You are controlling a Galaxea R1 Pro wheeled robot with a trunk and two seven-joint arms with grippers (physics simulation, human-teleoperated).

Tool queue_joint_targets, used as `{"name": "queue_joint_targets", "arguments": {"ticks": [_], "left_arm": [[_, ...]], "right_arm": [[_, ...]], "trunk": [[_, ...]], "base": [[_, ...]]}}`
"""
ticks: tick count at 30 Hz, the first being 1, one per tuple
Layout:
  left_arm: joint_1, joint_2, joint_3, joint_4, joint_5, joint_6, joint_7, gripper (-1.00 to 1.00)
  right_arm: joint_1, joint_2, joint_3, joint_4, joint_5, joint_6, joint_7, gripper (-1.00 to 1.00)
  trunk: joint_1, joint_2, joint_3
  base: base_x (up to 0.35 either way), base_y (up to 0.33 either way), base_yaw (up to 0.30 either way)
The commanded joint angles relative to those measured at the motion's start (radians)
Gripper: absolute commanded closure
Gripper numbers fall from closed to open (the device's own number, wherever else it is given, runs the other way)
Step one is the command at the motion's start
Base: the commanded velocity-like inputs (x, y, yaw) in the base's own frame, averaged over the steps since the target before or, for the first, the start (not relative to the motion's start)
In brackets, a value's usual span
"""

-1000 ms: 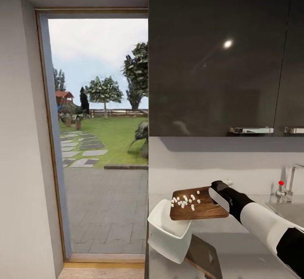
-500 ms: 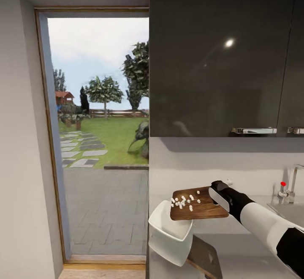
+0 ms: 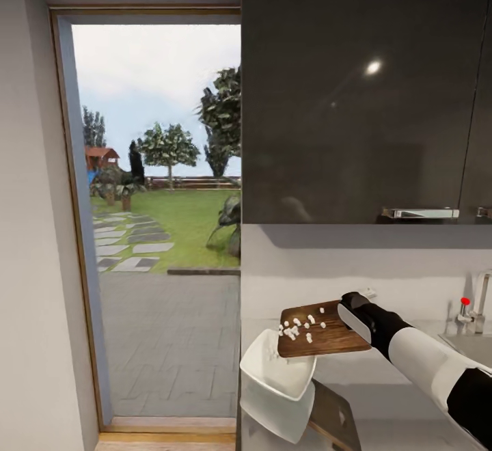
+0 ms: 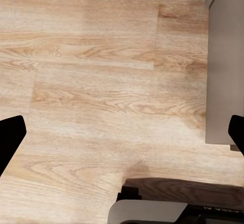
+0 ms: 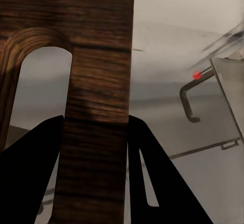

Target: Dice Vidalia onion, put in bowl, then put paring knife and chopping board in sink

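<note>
A: Compared with 1 second back, head camera has panned a little; tap and cabinet handles sit further right in frame. Diced onion [image 3: 298,329] has crept toward the low left end of the chopping board [image 3: 328,333], a few cubes at the very edge.

B: Board position?

A: Held off the countertop [image 3: 383,396], slightly tilted down to the left, left end over the bowl [image 3: 277,369]. Bowl perches at the counter's left end, by the open doorway [image 3: 154,212].

B: Right gripper [image 5: 94,127]?

A: Clamped on the board's right end. Wrist view: 2 dark fingers [image 5: 30,158] pressed on either side of the wood beside the handle slot.

B: Left gripper [image 4: 122,137]?

A: Fingers spread wide, nothing between them, pointing down at wooden floor [image 4: 101,81].

B: Sink [image 3: 471,343]?

A: Far right, basin corner and tap with red knob [image 3: 465,301] visible. Knife, cannot tell.
</note>
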Motion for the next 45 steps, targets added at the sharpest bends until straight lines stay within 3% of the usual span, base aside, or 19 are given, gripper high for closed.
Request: {"name": "queue_joint_targets", "arguments": {"ticks": [1,19,26,45], "left_arm": [[-0.002,0.0,-0.004,0.004,0.008,-0.007,0.0,-1.0],[-0.002,0.0,-0.004,0.004,0.008,-0.007,0.0,-1.0],[-0.002,0.0,-0.004,0.004,0.008,-0.007,0.0,-1.0],[-0.002,0.0,-0.004,0.004,0.008,-0.008,0.0,-1.0]], "right_arm": [[-0.001,-0.001,0.008,-0.002,-0.01,0.002,-0.008,1.0],[-0.001,0.006,0.011,-0.001,-0.005,0.027,-0.011,1.0],[-0.001,0.017,0.011,-0.001,0.035,0.049,-0.046,1.0],[-0.001,0.022,0.012,-0.001,0.043,0.051,-0.054,1.0]], "trunk": [[0.0,-0.001,-0.001],[0.0,-0.001,-0.001],[0.0,-0.001,-0.001],[0.0,-0.001,-0.001]], "base": [[0.002,0.0,0.0],[0.0,0.0,0.0],[0.0,0.0,0.0],[0.0,0.0,0.0]]}}
